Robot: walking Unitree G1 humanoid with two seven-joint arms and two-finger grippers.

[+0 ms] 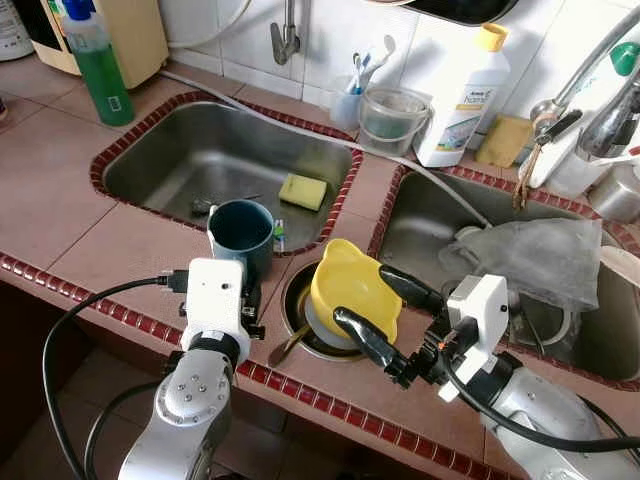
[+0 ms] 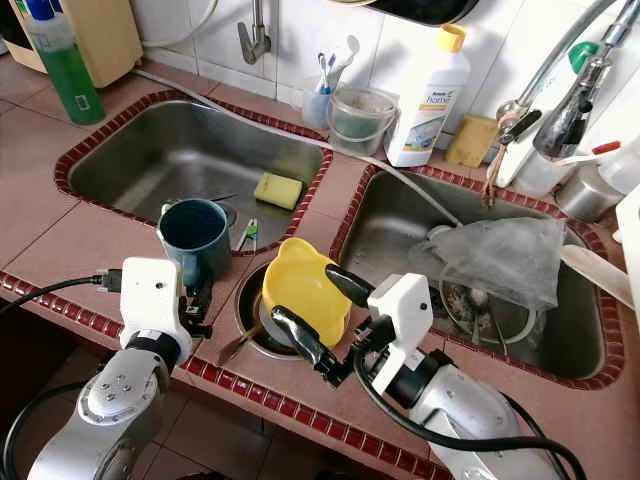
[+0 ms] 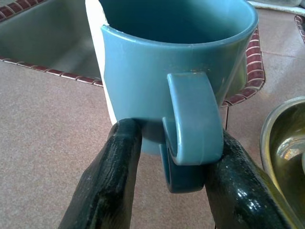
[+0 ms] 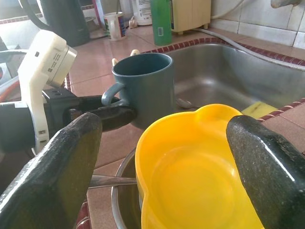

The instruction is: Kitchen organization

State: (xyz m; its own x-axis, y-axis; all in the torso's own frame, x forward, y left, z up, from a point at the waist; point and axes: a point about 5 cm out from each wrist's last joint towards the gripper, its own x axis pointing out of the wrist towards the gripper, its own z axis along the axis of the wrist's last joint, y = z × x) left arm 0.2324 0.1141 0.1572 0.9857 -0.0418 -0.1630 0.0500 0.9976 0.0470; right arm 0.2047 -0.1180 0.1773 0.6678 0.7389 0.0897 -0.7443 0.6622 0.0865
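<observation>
A teal mug (image 1: 240, 232) stands upright on the tiled counter at the near edge of the left sink (image 1: 170, 160). My left gripper (image 3: 174, 139) is open around the mug's handle (image 3: 193, 119), one finger on each side. A yellow bowl (image 1: 352, 285) sits tilted in a steel bowl (image 2: 255, 325) set on the counter between the two sinks. My right gripper (image 1: 362, 295) is open, and its fingers (image 4: 52, 167) straddle the yellow bowl with a gap on one side.
A yellow sponge (image 1: 302, 190) lies in the left sink. A crumpled plastic bag (image 1: 535, 260) and dishes fill the right sink. Along the back stand a green soap bottle (image 1: 100, 65), a clear tub (image 1: 392, 118) and a white detergent bottle (image 1: 462, 100). A spoon handle (image 1: 285, 348) sticks out of the steel bowl.
</observation>
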